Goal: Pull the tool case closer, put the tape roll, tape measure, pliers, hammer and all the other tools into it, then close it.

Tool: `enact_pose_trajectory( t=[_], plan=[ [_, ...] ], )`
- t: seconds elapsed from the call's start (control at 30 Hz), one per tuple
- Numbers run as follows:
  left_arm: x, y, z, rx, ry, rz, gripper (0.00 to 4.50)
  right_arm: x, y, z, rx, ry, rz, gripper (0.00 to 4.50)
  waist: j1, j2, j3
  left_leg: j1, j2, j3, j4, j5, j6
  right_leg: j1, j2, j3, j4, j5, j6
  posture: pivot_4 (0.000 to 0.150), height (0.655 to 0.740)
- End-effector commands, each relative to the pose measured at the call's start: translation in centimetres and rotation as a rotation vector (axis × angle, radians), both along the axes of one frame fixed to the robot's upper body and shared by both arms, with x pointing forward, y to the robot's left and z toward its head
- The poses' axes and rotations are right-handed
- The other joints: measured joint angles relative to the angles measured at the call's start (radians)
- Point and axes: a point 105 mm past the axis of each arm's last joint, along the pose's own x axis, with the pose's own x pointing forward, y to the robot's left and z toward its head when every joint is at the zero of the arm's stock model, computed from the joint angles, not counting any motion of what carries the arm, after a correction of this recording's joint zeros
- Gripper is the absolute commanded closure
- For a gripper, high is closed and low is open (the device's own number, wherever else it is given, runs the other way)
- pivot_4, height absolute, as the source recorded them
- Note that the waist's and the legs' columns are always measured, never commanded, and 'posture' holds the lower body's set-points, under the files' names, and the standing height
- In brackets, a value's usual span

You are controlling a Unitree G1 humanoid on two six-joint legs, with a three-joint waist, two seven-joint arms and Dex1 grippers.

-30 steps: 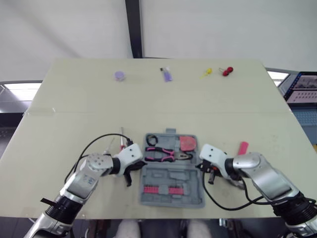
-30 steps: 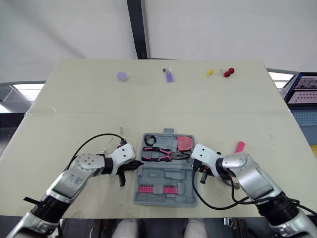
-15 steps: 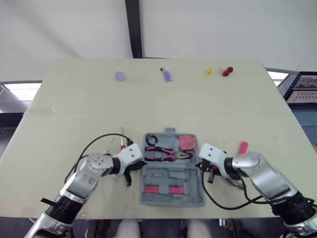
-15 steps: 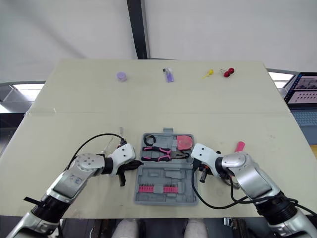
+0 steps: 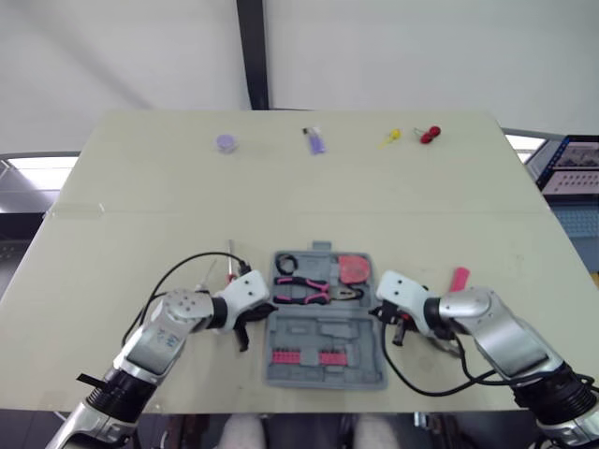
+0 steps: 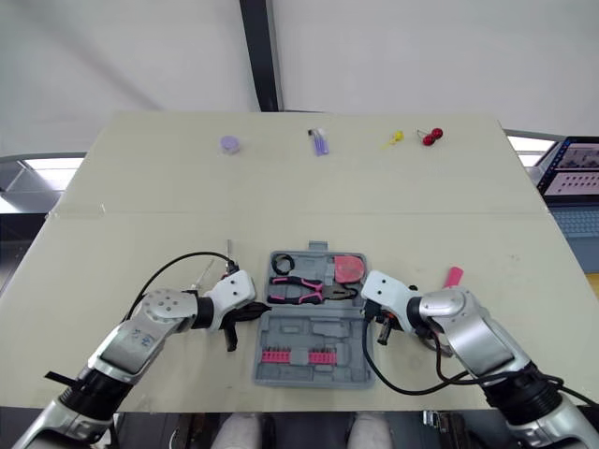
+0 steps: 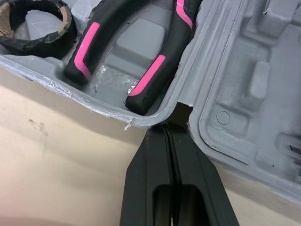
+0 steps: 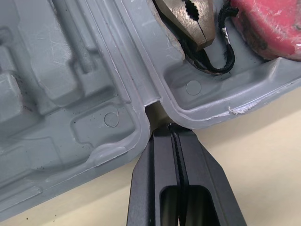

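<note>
Case lies open at near edge of table, w/ pink bit row in its near half. L gripper is clenched, tips at hinge notch on case's left side. R gripper is clenched too, tips at right-side notch. Far half holds tape roll at left, pliers in the middle, tape measure at right. Hammer, pink handle, lies on table right of case. Small items sit near far edge.

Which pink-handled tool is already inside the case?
The black-and-pink pliers, lying in the grey plastic tool case; the plain pink handle lies outside it on the beige table.
</note>
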Motion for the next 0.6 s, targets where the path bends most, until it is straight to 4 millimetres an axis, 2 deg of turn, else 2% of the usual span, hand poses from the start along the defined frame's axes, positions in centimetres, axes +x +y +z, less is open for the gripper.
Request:
enact_pose_trajectory(
  t=[0.03,0.43,0.6],
  plan=[
    [-0.2,0.6,0.1,0.017,-0.009,0.011,4.50,0.1,-0.7,0.4,-0.006,-0.016,-0.010,4.45,-0.002,0.000,0.000,0.000,0.000,0.000,0.000,0.000,0.000,0.000,0.000,0.000,0.000,0.000,0.000,0.150,0.7400],
    [-0.3,0.8,0.2,0.015,-0.003,0.012,4.50,0.2,-0.9,0.4,-0.003,-0.016,-0.018,4.45,-0.002,0.000,0.000,0.000,0.000,0.000,0.000,0.000,0.000,0.000,0.000,0.000,0.000,0.000,0.000,0.150,0.7400],
    [-0.7,1.9,0.5,0.013,0.009,0.026,4.50,0.1,-1.8,0.9,0.011,-0.020,-0.038,4.45,-0.002,0.000,0.000,0.000,0.000,0.000,0.000,0.000,0.000,0.000,0.000,0.000,0.000,0.000,0.000,0.150,0.7400]
  ],
)
